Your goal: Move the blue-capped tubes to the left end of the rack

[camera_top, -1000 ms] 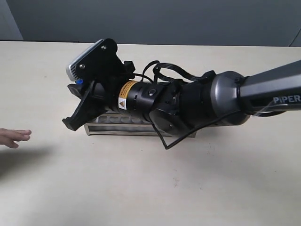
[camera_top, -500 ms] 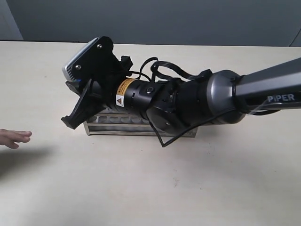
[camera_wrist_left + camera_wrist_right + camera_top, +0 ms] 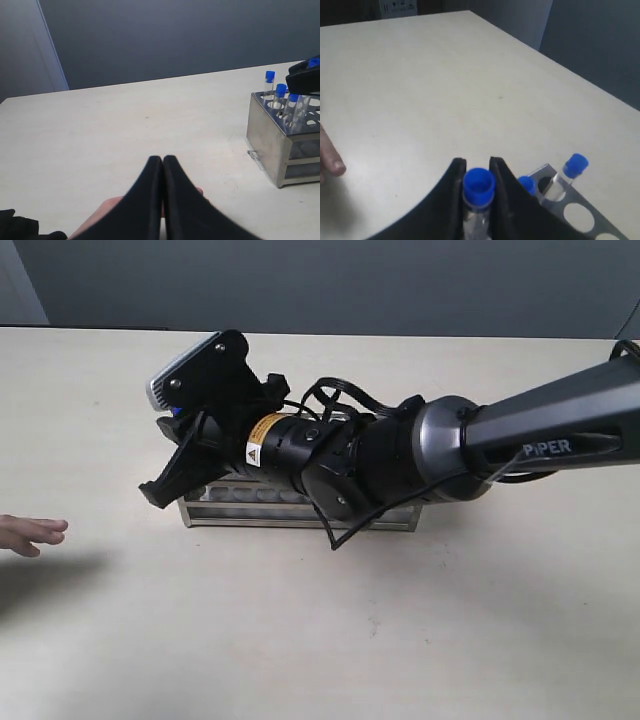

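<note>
The steel rack (image 3: 300, 512) lies mid-table, largely covered by my right arm. My right gripper (image 3: 170, 455) hangs over the rack's left end, shut on a blue-capped tube (image 3: 479, 186) whose cap sits between the fingertips of the gripper (image 3: 478, 170). Three more blue-capped tubes (image 3: 576, 165) (image 3: 526, 184) stand in holes at the rack's left end. From the left wrist view, three capped tubes (image 3: 270, 76) (image 3: 281, 90) (image 3: 293, 98) stand in the rack (image 3: 272, 135), with the held cap (image 3: 314, 62) higher. My left gripper (image 3: 162, 160) is shut and empty, well away from the rack.
A person's hand (image 3: 32, 532) rests on the table at the left edge, also seen as a hand (image 3: 330, 161) in the right wrist view. Skin (image 3: 97, 217) shows under my left gripper's fingers. Bare tabletop (image 3: 330, 640) stretches in front of the rack.
My right gripper, holding the tube, shifted slightly left and then back right over the rack's left end. The person's hand stayed put.
</note>
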